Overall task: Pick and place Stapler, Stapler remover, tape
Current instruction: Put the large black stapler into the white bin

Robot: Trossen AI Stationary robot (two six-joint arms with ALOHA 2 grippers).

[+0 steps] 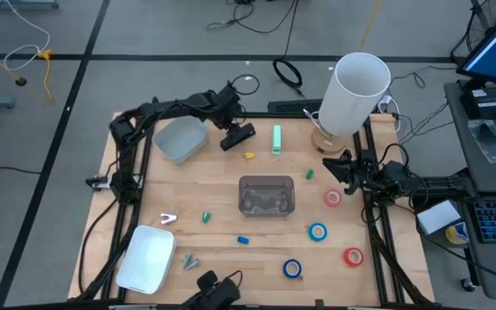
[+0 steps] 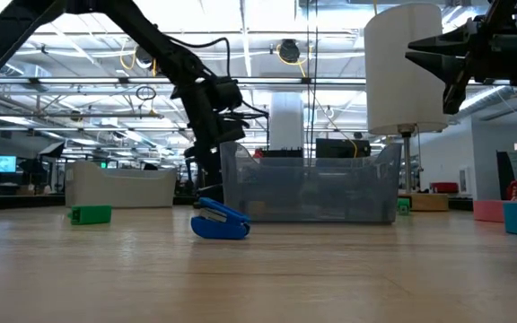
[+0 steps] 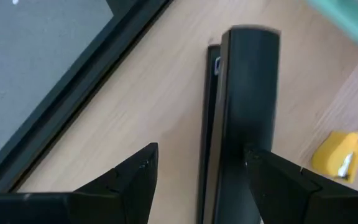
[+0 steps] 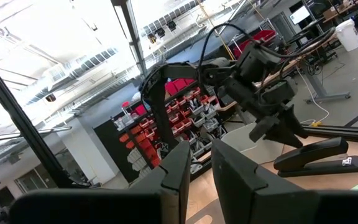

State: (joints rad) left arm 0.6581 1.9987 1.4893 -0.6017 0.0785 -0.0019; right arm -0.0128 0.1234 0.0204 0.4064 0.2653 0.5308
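A black stapler [image 1: 238, 135] lies flat on the table at the far middle, and it also shows in the left wrist view [image 3: 247, 93]. My left gripper [image 1: 230, 123] is open just over the stapler's end nearest the grey bin [image 1: 181, 139]. One finger stands beside the stapler and the other over its top. A blue staple remover [image 1: 243, 240] lies near the table's middle. Four tape rolls lie flat at the right: pinkish red [image 1: 332, 198], blue [image 1: 318, 231], blue [image 1: 292, 269] and red [image 1: 353, 256]. My right gripper [image 1: 344, 165] is slightly open and empty, above the table's right side. My left gripper comes from above, pointing down, with its fingers across the black stapler. One fingertip [image 3: 253, 158] stands over the stapler's top [image 3: 241, 134]. I cannot tell whether it touches. The stapler lies flat on the table.
A clear bin [image 1: 267, 195] stands mid-table. A white tray [image 1: 147, 258] is at the near left. A tall white cylinder [image 1: 356, 90] stands at the far right. A mint-green stapler [image 1: 276, 139] and a small yellow piece [image 1: 250, 157] lie beside the black stapler. Small green pieces are scattered about.
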